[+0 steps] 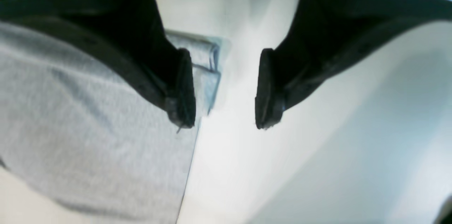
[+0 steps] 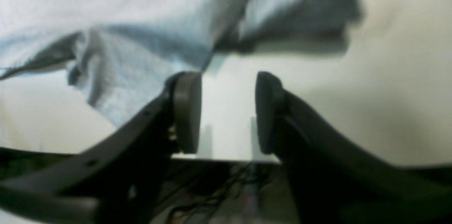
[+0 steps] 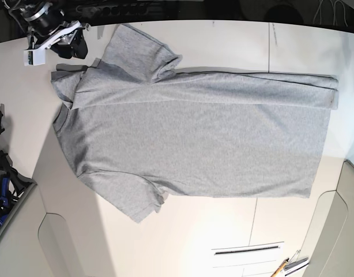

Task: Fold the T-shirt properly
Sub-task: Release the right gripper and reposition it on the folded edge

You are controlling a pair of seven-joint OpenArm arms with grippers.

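**First long fold laid, both hands released**

White surface (image 3: 223, 40) carries the T-shirt (image 3: 194, 144), spread flat and lengthwise across the middle, neck end toward the left edge in the base view, hem toward the right edge. No lettering shows, so I judge the plain side is up.

Done so far, as far as I can see: the long side nearest the far edge is turned in over the body. A doubled band runs from the far sleeve (image 3: 145, 55) to the hem corner near the far right. The band lies fairly straight, with some bunching at the shoulder near the far-left corner.

Left: the near long side is still unfolded, its sleeve (image 3: 136, 202) sticking out toward the near edge. After that come the crosswise folds. My estimate: roughly a third of the way through.

My left hand (image 1: 226, 88) has its jaws part open, nothing between them, hovering right at a fabric edge with bare surface beyond. My right hand (image 2: 227, 111) also has its jaws apart and empty, with rumpled cloth just beyond the fingertips. Its wrist view is blurred, so finer detail is uncertain.

Risk noted: the bunched shoulder may skew the next fold.
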